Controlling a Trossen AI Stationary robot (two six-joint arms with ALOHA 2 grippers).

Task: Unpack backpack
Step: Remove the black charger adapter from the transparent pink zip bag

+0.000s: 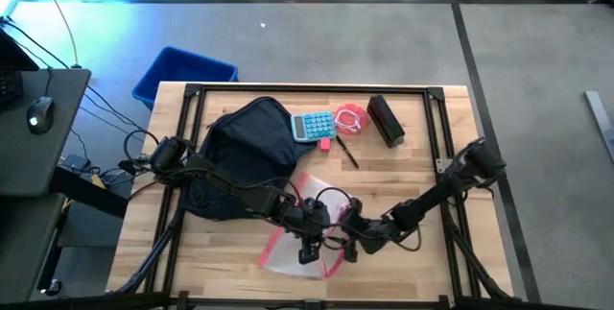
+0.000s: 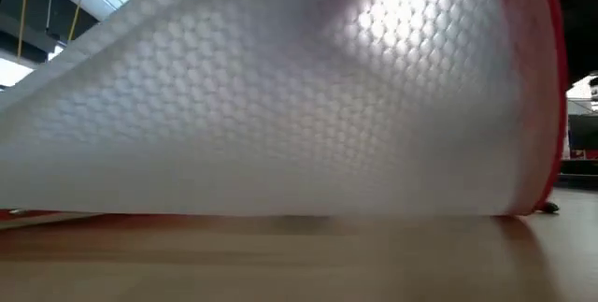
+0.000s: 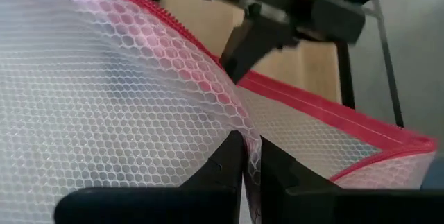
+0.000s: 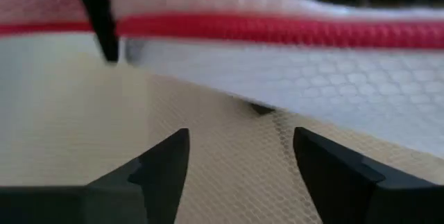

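The dark navy backpack (image 1: 245, 152) lies on the table's left half. Right of it, toward the near edge, is a white mesh pouch (image 1: 288, 252) with a red zipper band (image 3: 305, 96); it fills the low view (image 2: 280, 106). My left gripper (image 1: 309, 241) is shut on the pouch's mesh. My right gripper (image 1: 355, 241) stands open just right of the left one, its fingers (image 4: 166, 165) over the pouch's mesh, near the red zipper band (image 4: 277, 30). Whether they touch the pouch I cannot tell. My left gripper pinches a raised fold of the pouch's mesh wall (image 3: 243, 137) between its two fingers, a little in from the red zipper band. The fingers slant down at it from the table's left. The mesh rises toward the pinch, while the pouch's lower edge (image 2: 280, 214) rests on the table.
Far of the pouch lie a light blue calculator (image 1: 313, 126), a pink coiled cord (image 1: 351, 120), a black box (image 1: 386, 120) and a dark pen (image 1: 345, 152). A blue bin (image 1: 182, 75) stands on the floor beyond the table's far left corner.
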